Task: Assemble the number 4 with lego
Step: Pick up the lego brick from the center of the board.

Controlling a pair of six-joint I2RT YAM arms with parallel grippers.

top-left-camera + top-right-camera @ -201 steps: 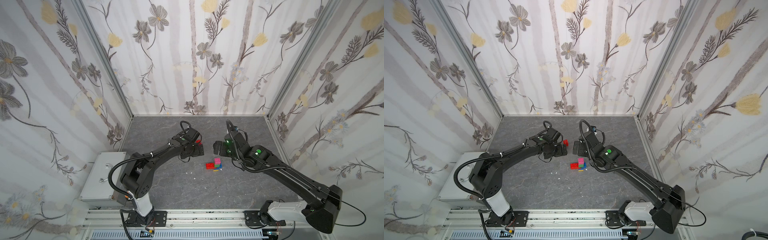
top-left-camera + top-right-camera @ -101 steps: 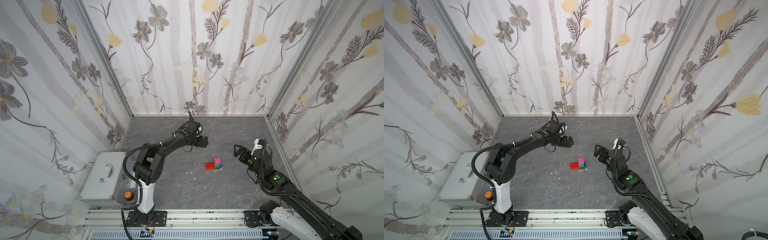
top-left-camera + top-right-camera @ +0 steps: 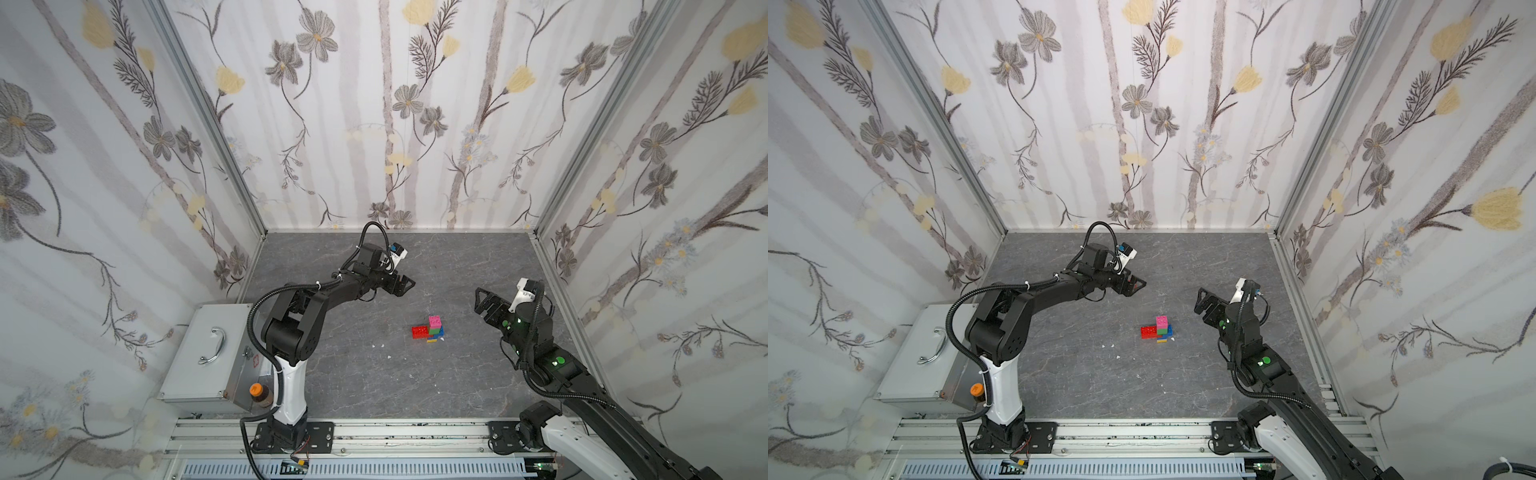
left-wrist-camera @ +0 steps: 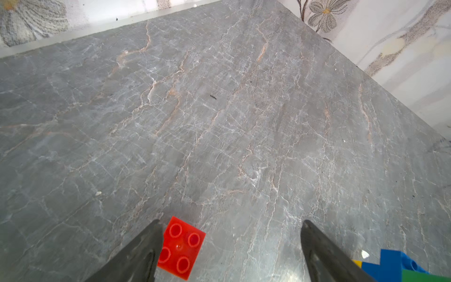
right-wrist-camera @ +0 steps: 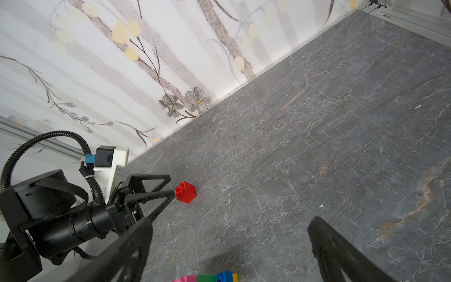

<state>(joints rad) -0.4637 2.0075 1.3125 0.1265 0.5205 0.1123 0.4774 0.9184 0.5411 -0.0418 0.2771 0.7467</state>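
Reaching low over the grey worktop (image 3: 353,365), the left hand (image 3: 404,286) has its jaws spread wide, and a small red brick (image 4: 181,247) lies loose just beside one finger. Close by on that hand's right stands the unfinished number 4 (image 3: 432,330), a pink, green, blue and yellow column with a red brick alongside. Beyond it the right hand (image 3: 480,301) gapes empty.

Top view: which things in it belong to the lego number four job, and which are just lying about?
Job: the brick figure; the loose red brick.
Lying about: the metal box; the orange-capped bottle; the white specks.
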